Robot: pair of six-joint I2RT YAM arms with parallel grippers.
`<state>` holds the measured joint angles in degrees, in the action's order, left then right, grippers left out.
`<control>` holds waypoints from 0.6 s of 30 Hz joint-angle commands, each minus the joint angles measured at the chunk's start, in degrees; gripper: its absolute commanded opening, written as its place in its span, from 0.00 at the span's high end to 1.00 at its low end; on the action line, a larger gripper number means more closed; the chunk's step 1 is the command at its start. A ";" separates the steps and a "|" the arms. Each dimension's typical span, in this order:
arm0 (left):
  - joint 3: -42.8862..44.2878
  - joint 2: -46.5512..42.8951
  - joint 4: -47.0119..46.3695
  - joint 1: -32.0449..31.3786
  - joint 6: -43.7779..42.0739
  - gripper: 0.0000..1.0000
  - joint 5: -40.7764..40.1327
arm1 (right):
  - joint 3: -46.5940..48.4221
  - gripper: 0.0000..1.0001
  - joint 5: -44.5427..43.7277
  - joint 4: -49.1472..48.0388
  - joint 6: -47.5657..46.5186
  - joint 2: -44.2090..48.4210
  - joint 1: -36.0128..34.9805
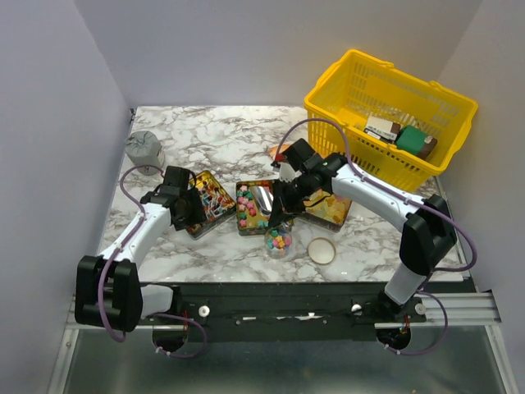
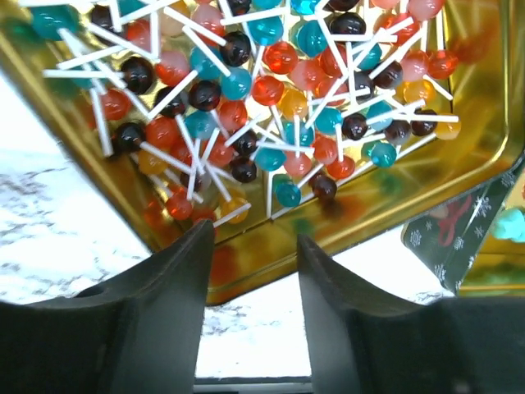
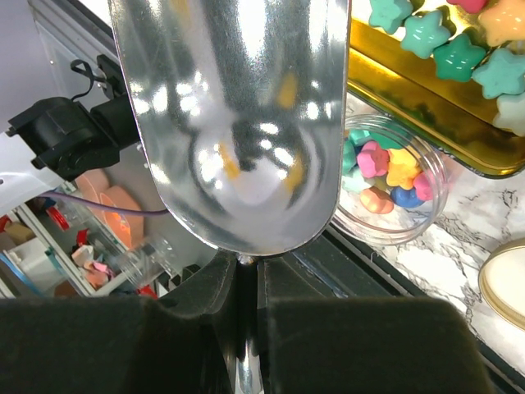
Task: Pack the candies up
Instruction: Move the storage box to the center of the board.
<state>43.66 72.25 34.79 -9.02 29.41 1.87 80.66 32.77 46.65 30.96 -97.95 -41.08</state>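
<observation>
Two jaw pairs. My left gripper [image 2: 254, 242] half-open, empty, over gold tin [image 2: 369, 223] of colourful lollipops [image 2: 271, 90]. My right gripper [image 3: 246, 271] clamps shiny metal scoop [image 3: 238, 123] just beside clear jar [image 3: 441, 185] holding pastel star-shaped candies [image 3: 392, 168].

Lollipop tin [image 2: 486, 139] cut off by top and side edges, metal scoop [image 3: 238, 123] cropped at top, clear jar [image 3: 410, 232] almost wholly in view beside it, round lid [image 3: 504, 287] cut by right edge, yellow basket [image 1: 353, 90] with packets [image 1: 384, 127] too small to read, gold tin [image 1: 332, 213] partly under the right arm [image 1: 377, 193]
</observation>
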 commanded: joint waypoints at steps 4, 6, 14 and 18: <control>6.70 -4.92 5.81 -0.12 2.05 0.22 -13.37 | 1.96 0.99 -1.48 1.77 -0.81 -0.05 -0.67; 7.84 -4.31 7.74 -0.04 2.84 0.21 -15.66 | 1.78 0.99 -1.57 1.77 -0.73 0.13 -0.84; 5.83 -1.15 10.48 3.03 5.13 0.22 -18.49 | 1.07 0.99 -1.66 1.25 -0.64 0.39 -0.84; 3.81 0.70 8.47 4.80 4.78 0.27 -15.32 | 1.08 0.99 -2.10 1.51 -1.08 0.31 -0.84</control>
<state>49.54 71.16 43.09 -5.67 33.26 -13.69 80.95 32.14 47.51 30.94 -97.95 -41.58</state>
